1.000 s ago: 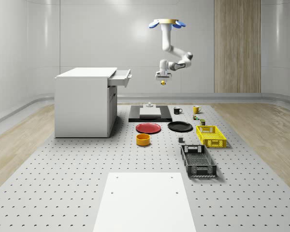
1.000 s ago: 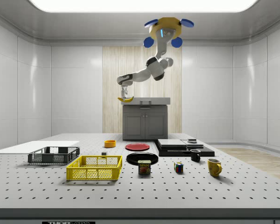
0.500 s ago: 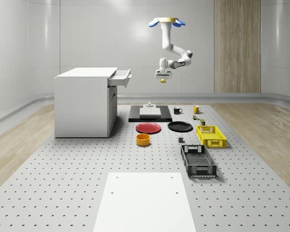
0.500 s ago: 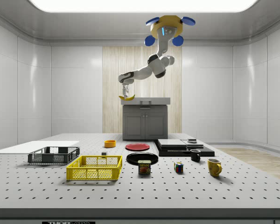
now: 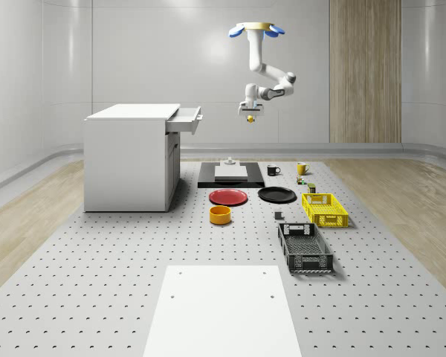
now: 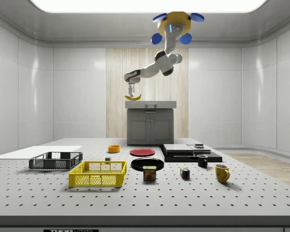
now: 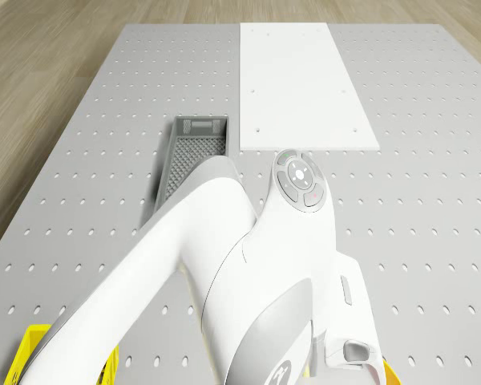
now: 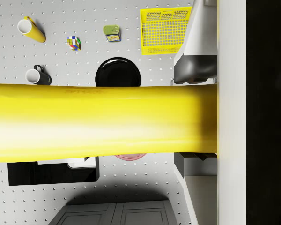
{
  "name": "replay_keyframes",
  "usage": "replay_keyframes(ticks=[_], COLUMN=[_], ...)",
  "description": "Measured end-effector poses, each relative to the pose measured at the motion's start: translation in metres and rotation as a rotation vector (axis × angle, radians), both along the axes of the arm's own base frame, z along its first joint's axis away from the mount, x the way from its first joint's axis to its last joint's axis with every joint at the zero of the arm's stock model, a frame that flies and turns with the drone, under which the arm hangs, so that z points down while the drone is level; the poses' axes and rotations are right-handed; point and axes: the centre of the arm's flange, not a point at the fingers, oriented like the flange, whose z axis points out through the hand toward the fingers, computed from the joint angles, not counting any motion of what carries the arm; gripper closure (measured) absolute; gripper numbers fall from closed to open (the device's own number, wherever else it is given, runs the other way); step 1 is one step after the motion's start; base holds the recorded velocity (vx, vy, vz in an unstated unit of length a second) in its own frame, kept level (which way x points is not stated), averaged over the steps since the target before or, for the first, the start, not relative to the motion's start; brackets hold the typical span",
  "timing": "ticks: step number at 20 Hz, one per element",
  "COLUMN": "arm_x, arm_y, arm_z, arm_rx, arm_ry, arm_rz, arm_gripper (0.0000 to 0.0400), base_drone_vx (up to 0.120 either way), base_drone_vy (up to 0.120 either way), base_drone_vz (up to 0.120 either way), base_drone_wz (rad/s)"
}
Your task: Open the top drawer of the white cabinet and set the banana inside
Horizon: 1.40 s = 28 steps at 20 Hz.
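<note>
We hover high above the bench (image 5: 97, 297), our pincer (image 6: 131, 92) gripping the banana (image 6: 133, 97) (beside the open top drawer (image 5: 187, 117)).

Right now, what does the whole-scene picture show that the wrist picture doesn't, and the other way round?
The whole-scene view alone shows the drone hovering high above the table, beside the cabinet with its top drawer pulled out, and the grey crate. Both views show the cube and the can. Both show the banana held in the gripper, the black plate and the yellow crate.
</note>
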Motion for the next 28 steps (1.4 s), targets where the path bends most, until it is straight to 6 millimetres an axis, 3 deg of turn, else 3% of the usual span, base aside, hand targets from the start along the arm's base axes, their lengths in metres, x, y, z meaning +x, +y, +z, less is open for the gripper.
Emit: replay_keyframes(ticks=[13,28], arm_x=[0.0,0.0], arm_y=[0.0,0.0], arm_z=[0.0,0.0], arm_rx=[0.0,0.0], arm_ry=[0.0,0.0], arm_rz=[0.0,0.0], arm_gripper=[0.0207,0.0207], base_drone_vx=[-0.12,-0.12], base_drone_vy=[0.0,-0.12], base_drone_vz=[0.0,0.0], base_drone_wz=[0.0,0.0])
